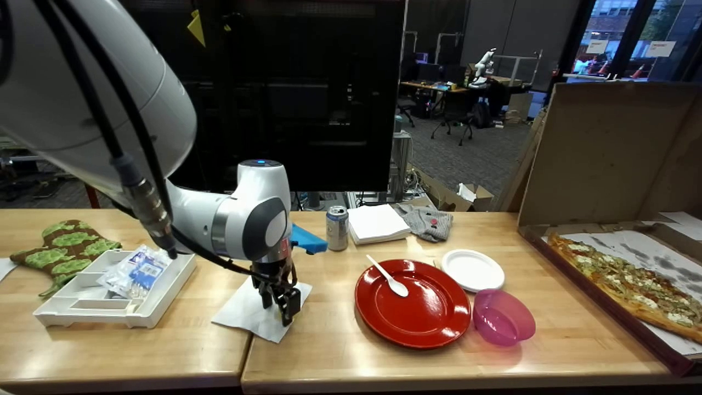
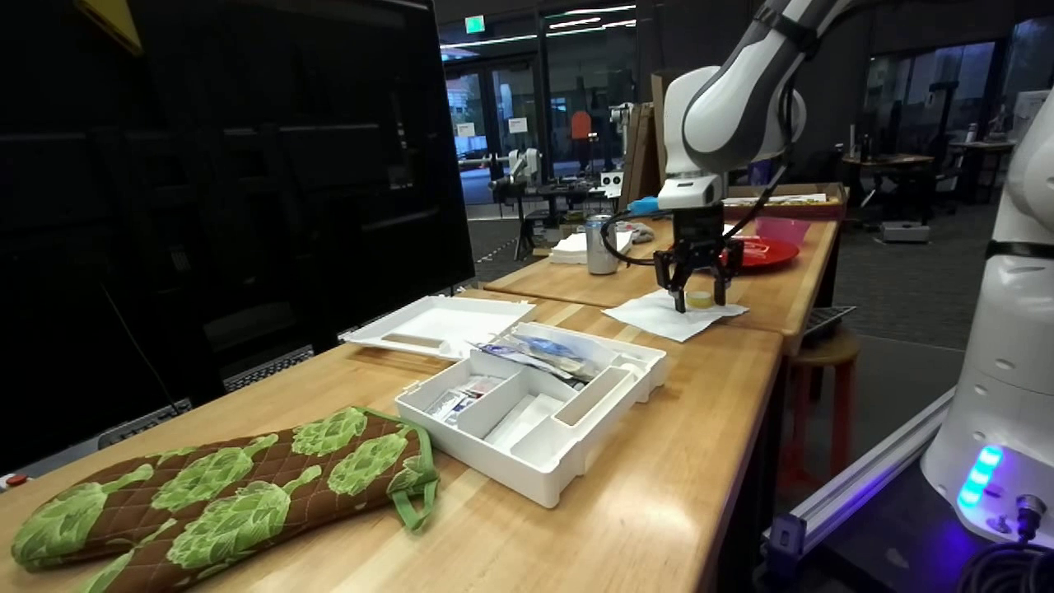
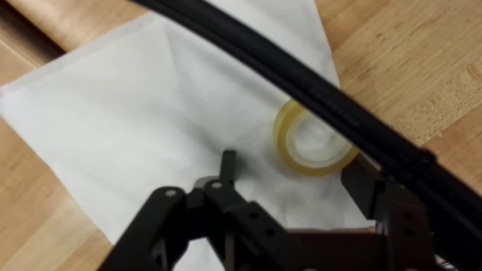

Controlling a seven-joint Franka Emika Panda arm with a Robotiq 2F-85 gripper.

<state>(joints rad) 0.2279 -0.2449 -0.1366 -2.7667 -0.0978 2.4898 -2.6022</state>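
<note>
- Tape roll [image 2: 699, 301] lies flat on a white napkin [image 3: 113, 131] on the worktop [image 3: 414, 56].
- Hand [image 2: 701, 302] fairly wide, astride the roll; gap on one side, contact on the other unclear.
- Judged step: lining up a grip; it calls for centring, then an even squeeze.
- Roll is round, no long axis; hole faces up.

rounded white arm [image 1: 170, 126], grey oval cap [image 1: 255, 222], blue light [image 1: 261, 162], black cables [image 3: 301, 81], black hand [image 2: 699, 300]
</note>
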